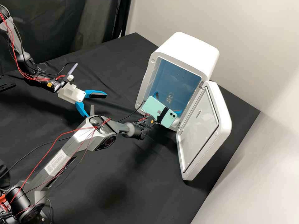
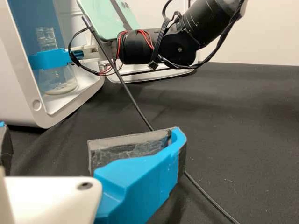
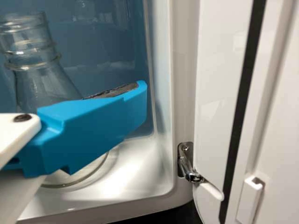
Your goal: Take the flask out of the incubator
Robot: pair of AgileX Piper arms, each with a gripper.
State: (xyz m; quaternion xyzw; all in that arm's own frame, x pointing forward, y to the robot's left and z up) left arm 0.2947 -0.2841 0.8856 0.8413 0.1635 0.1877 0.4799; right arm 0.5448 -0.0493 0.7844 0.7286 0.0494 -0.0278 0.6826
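Note:
A clear glass flask [image 1: 170, 97] stands upright on the floor of the white incubator [image 1: 187, 49], whose inside is blue. Its door [image 1: 205, 130] hangs wide open to the right. My right gripper [image 1: 167, 102] is inside the chamber, open, with one blue finger [image 3: 93, 123] beside the flask [image 3: 32, 60] and the flask between the fingers. From the left wrist view, a blue finger [image 2: 49, 58] crosses the flask [image 2: 56, 79] below its neck. My left gripper [image 1: 96, 105] hovers open over the bench, well left of the incubator, holding nothing.
A mint-green phone [image 1: 160, 111] is strapped on the right arm's wrist, at the incubator's opening. Red wires and a black cable [image 2: 140, 112] trail along the arm and over the black bench cloth [image 1: 130, 174]. The bench edge runs close behind the door.

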